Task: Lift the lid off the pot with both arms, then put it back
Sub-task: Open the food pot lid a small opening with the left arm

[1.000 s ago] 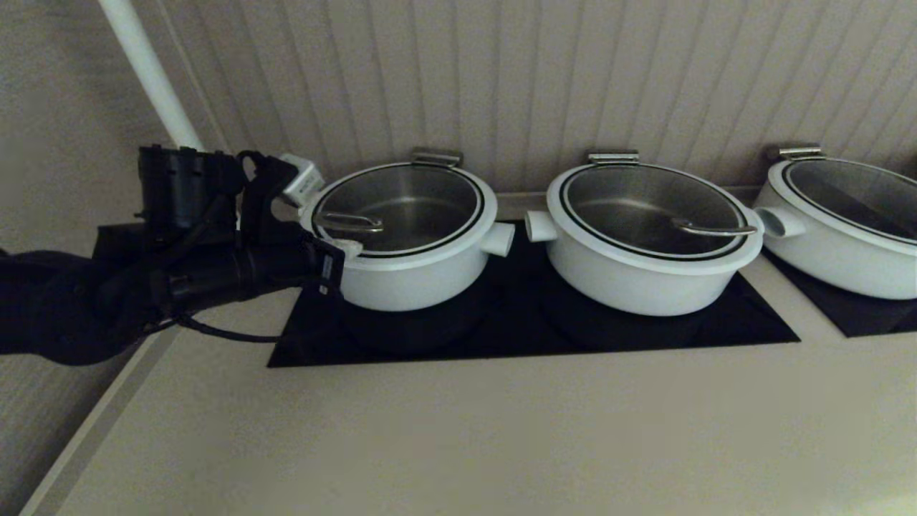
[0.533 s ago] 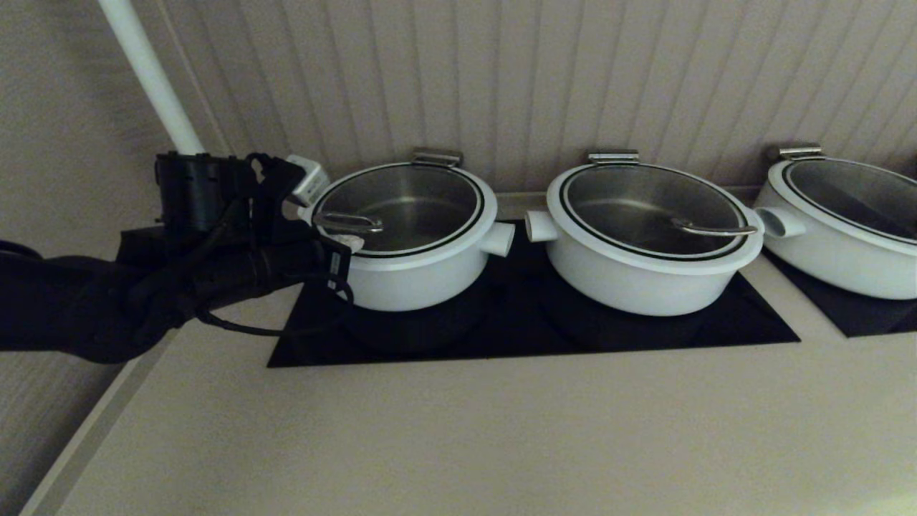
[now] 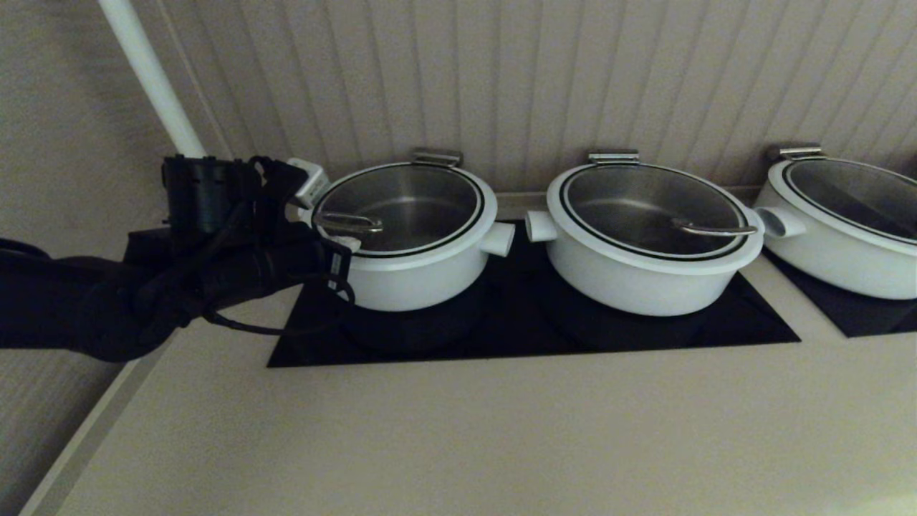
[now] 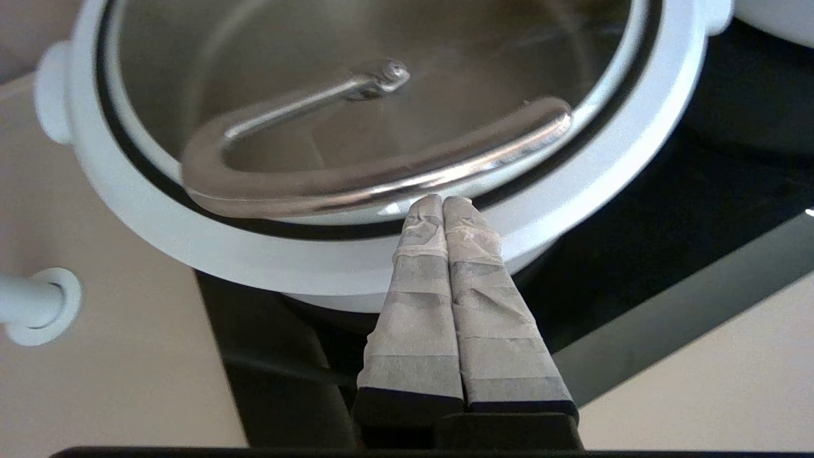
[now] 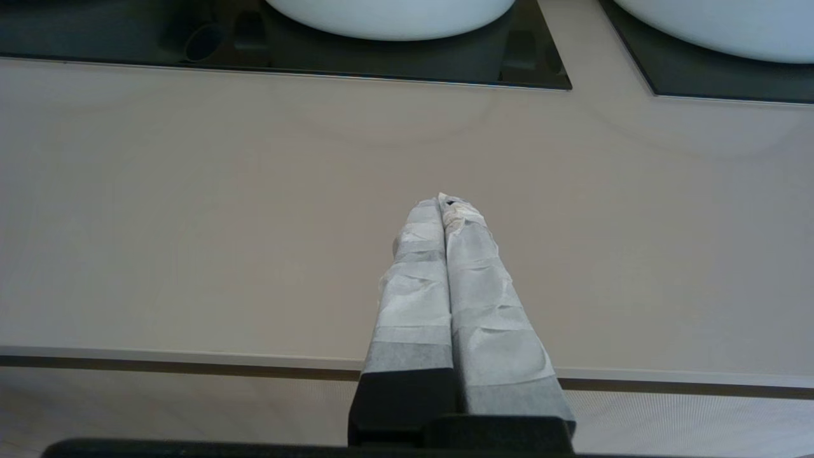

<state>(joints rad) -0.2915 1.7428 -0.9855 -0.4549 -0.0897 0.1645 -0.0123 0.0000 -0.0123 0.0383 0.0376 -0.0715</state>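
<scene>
The lid (image 3: pixel 405 206) sits closed on the pot (image 3: pixel 419 269), the leftmost of three white pots, which stands on the left part of a black cooktop panel (image 3: pixel 645 326) set into a beige counter (image 3: pixel 501 430). The lid's steel loop handle (image 3: pixel 349 223) lies toward its left edge; the pot's stub handle (image 3: pixel 499 239) points right. The left gripper (image 4: pixel 443 202) is at the pot's left side, its taped fingers (image 4: pixel 416 286) pressed together with nothing between them, tips just below the handle loop and over the white rim; whether they touch the rim cannot be told. Against the head view of one second ago, the left arm (image 3: pixel 107 301) has shifted right and toward the pot, and its black wrist block (image 3: pixel 204 193) now sits closer to the rim; against half a second ago the change is slight. Lid and pot are unmoved. The middle pot (image 3: pixel 645 265) and the right pot (image 3: pixel 845 244) are likewise unchanged, lids on. The right gripper (image 5: pixel 445 202) hangs over bare counter on the near side of the cooktop panels, well apart from the pots, its fingers pressed together and empty.
</scene>
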